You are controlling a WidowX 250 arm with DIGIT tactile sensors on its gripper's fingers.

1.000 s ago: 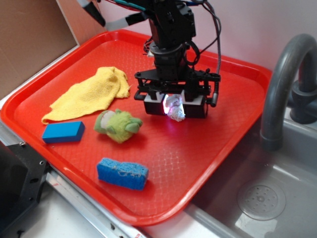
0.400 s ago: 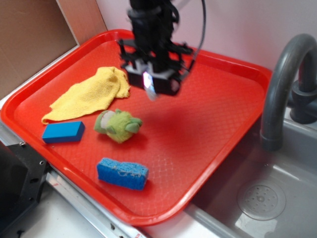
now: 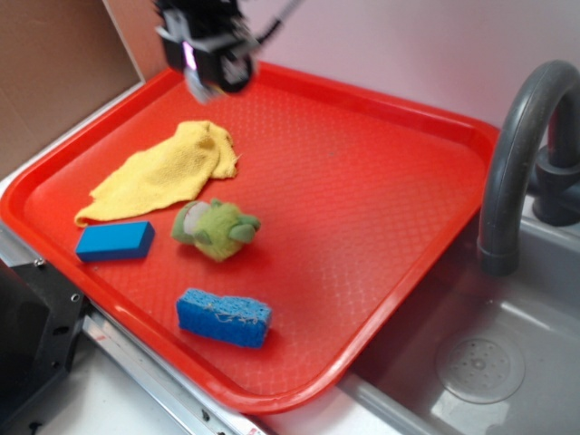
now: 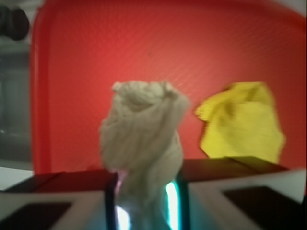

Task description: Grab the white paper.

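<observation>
The white paper [image 4: 143, 136], a crumpled pale wad, is pinched between the two fingers of my gripper [image 4: 144, 203] and sticks out past them in the wrist view. In the exterior view my gripper [image 3: 201, 77] hangs high above the back left corner of the red tray [image 3: 381, 181], and the white paper [image 3: 198, 88] shows as a blurred pale bit at its tip. The gripper is shut on the paper and carries it clear of the tray.
On the tray lie a yellow cloth [image 3: 168, 170], a green plush toy [image 3: 216, 228], a blue block [image 3: 115, 241] and a blue sponge [image 3: 224, 317]. A grey faucet [image 3: 517, 154] and sink [image 3: 471, 362] are at the right. A brown board [image 3: 54, 72] stands at the left.
My gripper has risen from the tray's middle and swung back and left with the white paper held in it. The other things on the tray have not moved.
</observation>
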